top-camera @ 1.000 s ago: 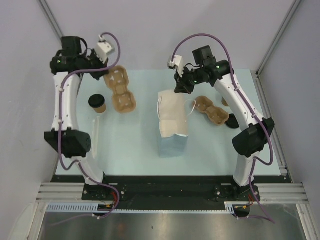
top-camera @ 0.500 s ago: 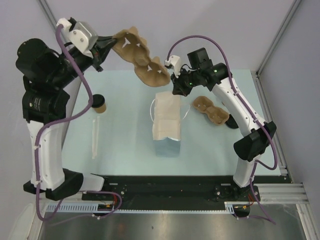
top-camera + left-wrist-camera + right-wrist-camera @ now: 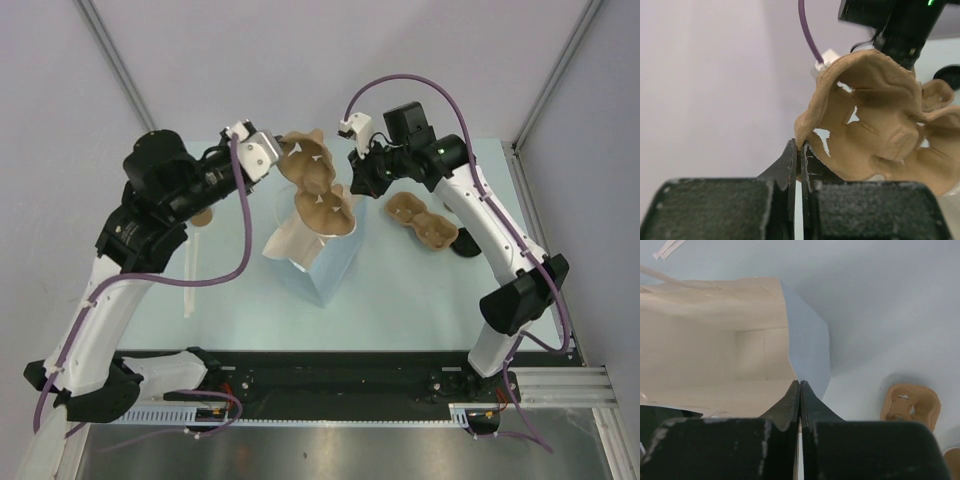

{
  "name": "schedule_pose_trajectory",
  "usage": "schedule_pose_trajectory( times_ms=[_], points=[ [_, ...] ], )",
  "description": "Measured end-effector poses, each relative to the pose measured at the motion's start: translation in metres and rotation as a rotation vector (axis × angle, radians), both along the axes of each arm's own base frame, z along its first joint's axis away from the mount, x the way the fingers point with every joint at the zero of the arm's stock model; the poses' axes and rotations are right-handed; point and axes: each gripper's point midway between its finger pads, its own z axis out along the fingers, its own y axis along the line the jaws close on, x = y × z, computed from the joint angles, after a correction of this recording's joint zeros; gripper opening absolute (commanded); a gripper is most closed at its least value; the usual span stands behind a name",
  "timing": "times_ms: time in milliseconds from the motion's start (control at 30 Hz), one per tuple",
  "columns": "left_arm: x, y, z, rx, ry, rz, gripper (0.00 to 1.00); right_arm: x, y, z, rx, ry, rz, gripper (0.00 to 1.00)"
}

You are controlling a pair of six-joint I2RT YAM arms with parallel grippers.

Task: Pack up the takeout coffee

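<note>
Left gripper point(image 3: 276, 160) is seen closed on the rim of a brown cup carrier point(image 3: 318, 192); in the left wrist view its fingers point(image 3: 792, 162) are pressed together on the thin edge of the carrier point(image 3: 880, 130). Right gripper point(image 3: 358, 186) is closed too, and the far rim of the light-blue bag point(image 3: 322, 268) is pinched between its fingers, as is shown in the right wrist view point(image 3: 800, 390), where the cream inside of the bag point(image 3: 740, 360) is open to the camera.

Half a second ago the carrier was held high, to the far left of the bag. Now it has been brought over the mouth of the bag, and the left arm point(image 3: 160, 200) has been swung toward the middle of the bench point(image 3: 240, 315). One second ago this carrier was already held up off the bench by the left gripper.

The bag has also been changed: it is now tilted, with its mouth turned toward the far left. The right gripper has stayed closed on the rim all this time.

The coffee cup point(image 3: 204, 216) has not been moved. It stands on the left part of the bench and is mostly hidden by the left arm; only a tan piece is seen. A second carrier point(image 3: 420, 220) lies as before on the right side.
</note>
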Motion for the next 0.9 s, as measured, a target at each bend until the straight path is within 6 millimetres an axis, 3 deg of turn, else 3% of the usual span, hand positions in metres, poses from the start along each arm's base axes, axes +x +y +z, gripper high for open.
schedule_pose_trajectory(
  times_ms=[200, 400, 567, 733, 900],
  points=[
    [0.015, 0.005, -0.039, 0.062, 0.023, 0.071, 0.0, -0.006, 0.004, 0.008, 0.029, -0.039, 0.018, 0.0],
    [0.023, 0.015, -0.03, 0.027, -0.016, 0.149, 0.0, -0.005, 0.008, 0.007, 0.041, -0.049, 0.029, 0.0],
    [0.014, 0.02, -0.024, 0.029, -0.059, 0.14, 0.0, -0.004, 0.009, 0.007, 0.046, -0.053, 0.03, 0.0],
    [0.004, 0.012, -0.036, 0.086, -0.064, 0.08, 0.0, -0.004, 0.012, 0.009, 0.062, -0.042, 0.025, 0.0],
    [0.001, -0.004, -0.068, 0.173, -0.044, 0.024, 0.0, -0.007, 0.017, 0.011, 0.08, -0.039, 0.036, 0.0]
  ],
)
